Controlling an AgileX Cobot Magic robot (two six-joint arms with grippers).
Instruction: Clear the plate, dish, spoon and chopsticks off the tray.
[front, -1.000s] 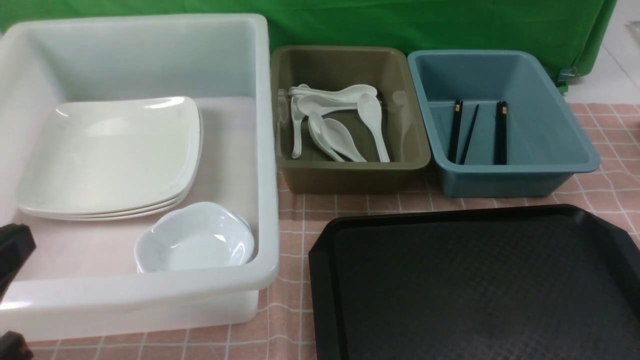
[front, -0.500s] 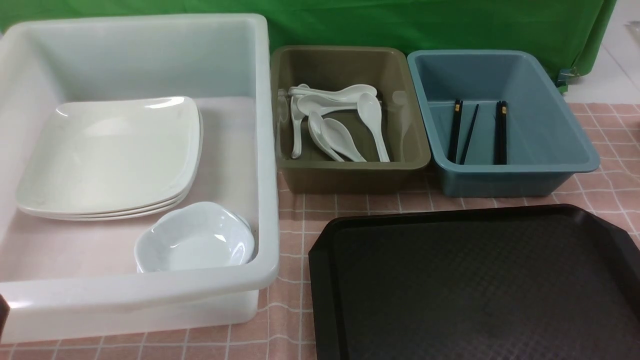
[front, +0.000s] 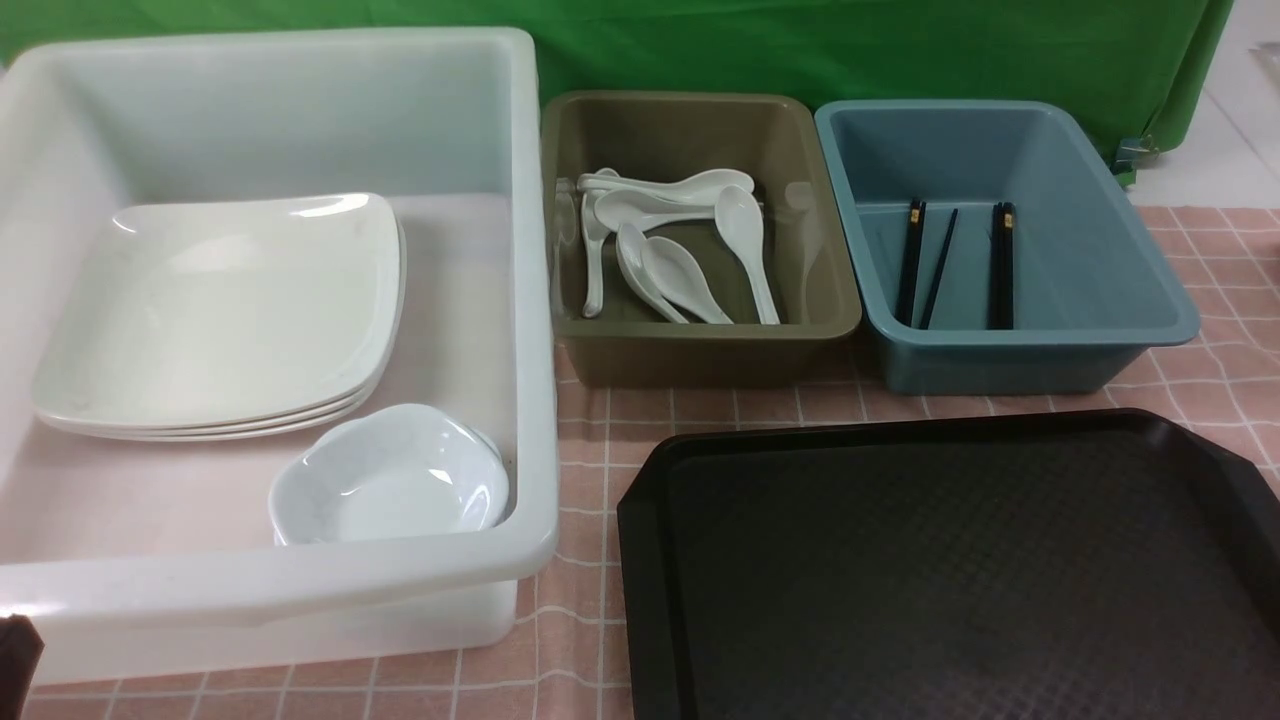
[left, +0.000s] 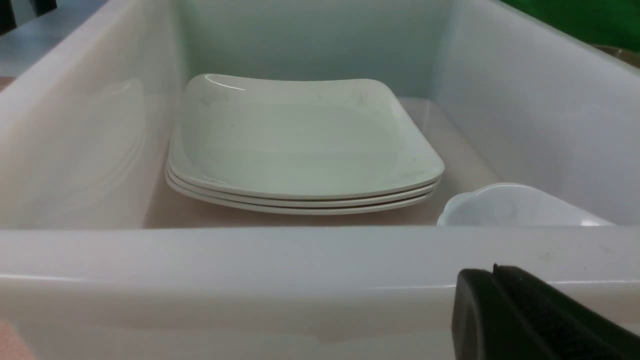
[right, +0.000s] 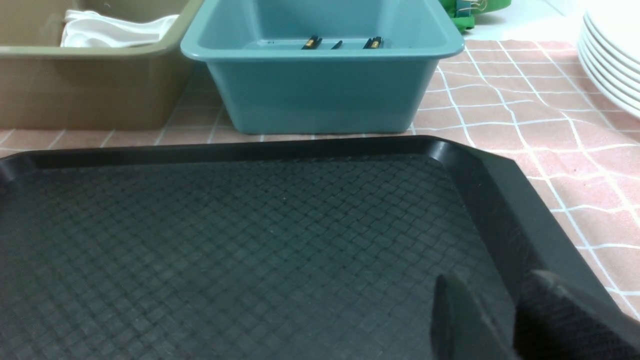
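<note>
The black tray (front: 950, 580) lies at the front right with nothing on it; it also fills the right wrist view (right: 250, 240). The top plate of a stack (front: 215, 310) lies in the white tub, also in the left wrist view (left: 300, 145). The dish (front: 390, 480) sits in the tub's near right corner. Several spoons (front: 670, 250) lie in the olive bin. Chopsticks (front: 912, 262) lie in the blue bin. My left gripper (left: 492, 272) is shut and empty, just outside the tub's near wall. My right gripper (right: 494, 279) is open and empty over the tray's right side.
The white tub (front: 300, 585) stands at the left, the olive bin (front: 700, 340) and blue bin (front: 1030, 345) behind the tray. Another stack of white plates (right: 612, 60) stands on the checked cloth to the right of the tray. A green cloth hangs at the back.
My left gripper has drawn back from the tub's near left side towards me; only a dark tip shows at the bottom left corner now. Nothing else has moved.
</note>
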